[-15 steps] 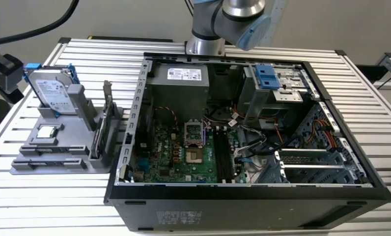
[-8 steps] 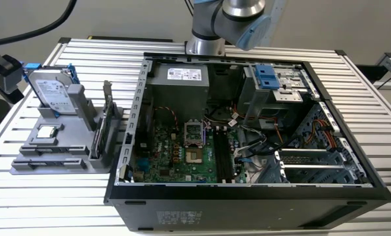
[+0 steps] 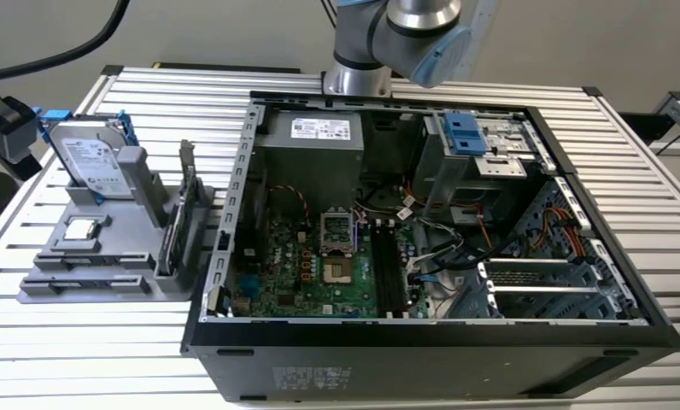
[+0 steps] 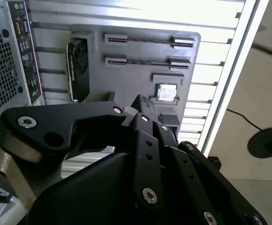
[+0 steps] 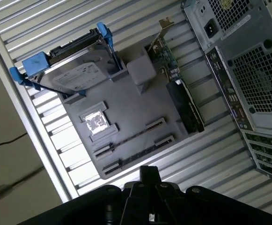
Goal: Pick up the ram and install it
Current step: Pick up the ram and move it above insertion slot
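Grey holder [image 5: 140, 110] on the slatted tabletop [image 5: 47, 28] carries the ram [image 5: 128, 137], a thin dark strip set on edge between end clips. The open computer case [image 3: 431, 359] stands beside it. The end effector [image 5: 147, 173] hangs above the holder, apart from the ram; it stands closed. Judged step: approach, pick not yet made. A grasp calls for squaring across the thin edge, clear of the clips.

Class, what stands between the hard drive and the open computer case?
An expansion card with a metal bracket, upright on the gray holder, in the exterior view.
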You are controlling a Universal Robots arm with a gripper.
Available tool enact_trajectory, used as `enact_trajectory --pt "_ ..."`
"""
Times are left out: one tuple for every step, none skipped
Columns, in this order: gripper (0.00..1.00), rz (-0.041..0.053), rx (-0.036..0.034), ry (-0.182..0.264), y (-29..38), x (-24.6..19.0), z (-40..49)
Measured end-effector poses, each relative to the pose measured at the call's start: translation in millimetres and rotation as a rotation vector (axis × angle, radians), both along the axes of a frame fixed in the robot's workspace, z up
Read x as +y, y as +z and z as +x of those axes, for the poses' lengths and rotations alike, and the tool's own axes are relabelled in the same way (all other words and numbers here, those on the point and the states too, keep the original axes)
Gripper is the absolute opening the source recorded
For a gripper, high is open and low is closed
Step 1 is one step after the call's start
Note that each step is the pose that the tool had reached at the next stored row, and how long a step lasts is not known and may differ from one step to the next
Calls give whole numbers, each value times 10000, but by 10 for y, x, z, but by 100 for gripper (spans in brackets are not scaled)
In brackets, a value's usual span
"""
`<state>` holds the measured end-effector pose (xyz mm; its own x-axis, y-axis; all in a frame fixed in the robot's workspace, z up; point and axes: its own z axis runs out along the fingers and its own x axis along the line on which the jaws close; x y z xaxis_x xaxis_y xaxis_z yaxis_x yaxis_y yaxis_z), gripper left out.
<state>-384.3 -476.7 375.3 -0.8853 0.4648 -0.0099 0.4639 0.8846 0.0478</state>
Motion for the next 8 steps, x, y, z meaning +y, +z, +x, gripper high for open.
enact_trajectory --pt "0 0 1 -51 0 0 0" --pt "0 0 0 -99 0 0 0" --pt "0 0 1 -151 0 0 0" --pt "0 0 0 -206 0 0 0" --pt "0 0 0 -259 0 0 0" --pt "0 0 0 -314 0 0 0" --pt "0 0 0 -372 0 0 0" --pt "0 0 0 -422 0 0 0"
